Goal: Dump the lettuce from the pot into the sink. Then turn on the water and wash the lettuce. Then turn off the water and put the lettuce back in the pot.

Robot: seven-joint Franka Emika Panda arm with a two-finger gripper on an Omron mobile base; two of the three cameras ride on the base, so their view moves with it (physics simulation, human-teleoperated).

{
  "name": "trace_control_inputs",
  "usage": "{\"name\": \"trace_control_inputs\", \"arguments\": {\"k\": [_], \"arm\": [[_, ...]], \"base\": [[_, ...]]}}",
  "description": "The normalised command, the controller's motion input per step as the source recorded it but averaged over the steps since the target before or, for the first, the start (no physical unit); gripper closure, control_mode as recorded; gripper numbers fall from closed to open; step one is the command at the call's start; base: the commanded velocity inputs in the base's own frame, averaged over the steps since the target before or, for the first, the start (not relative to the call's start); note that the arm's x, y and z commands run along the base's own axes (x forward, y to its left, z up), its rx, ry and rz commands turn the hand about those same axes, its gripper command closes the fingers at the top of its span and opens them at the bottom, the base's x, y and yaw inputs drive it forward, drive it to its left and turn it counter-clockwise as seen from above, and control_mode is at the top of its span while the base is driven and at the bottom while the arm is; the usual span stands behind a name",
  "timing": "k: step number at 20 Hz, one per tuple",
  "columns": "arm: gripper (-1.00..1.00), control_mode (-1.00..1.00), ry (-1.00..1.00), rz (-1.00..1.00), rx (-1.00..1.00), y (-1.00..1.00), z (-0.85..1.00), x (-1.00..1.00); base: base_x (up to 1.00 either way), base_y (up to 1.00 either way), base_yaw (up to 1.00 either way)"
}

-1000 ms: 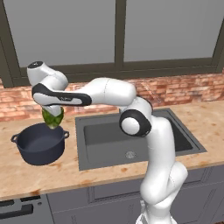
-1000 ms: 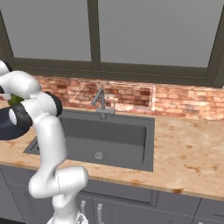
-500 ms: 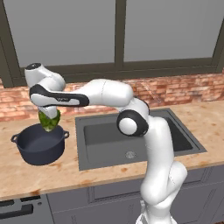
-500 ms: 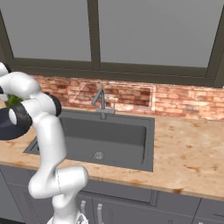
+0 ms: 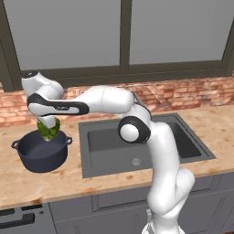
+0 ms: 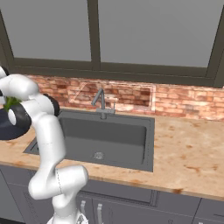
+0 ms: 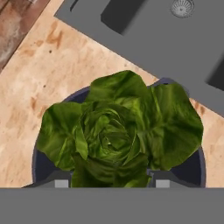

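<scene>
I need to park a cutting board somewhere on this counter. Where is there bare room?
The widest free patch is the counter right of the sink, up to the brick wall. A narrower strip runs along the front edge before the sink. The left is crowded: the pot sits there, with the end effector holding the lettuce above it.

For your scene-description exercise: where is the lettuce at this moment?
In the left base view the lettuce hangs in the gripper just above the open pot, on the counter left of the sink; the hand view shows it over the pot's mouth.
</scene>
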Motion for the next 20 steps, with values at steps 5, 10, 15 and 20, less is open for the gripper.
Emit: {"name": "trace_control_inputs", "arguments": {"k": [5, 10, 15, 20], "arm": [[1.0, -1.0, 0.01, -0.02, 0.0, 0.0, -0.26, 0.0], [1.0, -1.0, 0.01, -0.01, 0.0, 0.0, -0.22, 0.0], [1.0, -1.0, 0.0, 0.0, 0.0, 0.0, -0.16, 0.0], [1.0, -1.0, 0.0, 0.0, 0.0, 0.03, -0.16, 0.0]], "base": [[0.0, 0.0, 0.0], [0.0, 0.0, 0.0], [0.0, 0.0, 0.0], [0.0, 0.0, 0.0]]}}
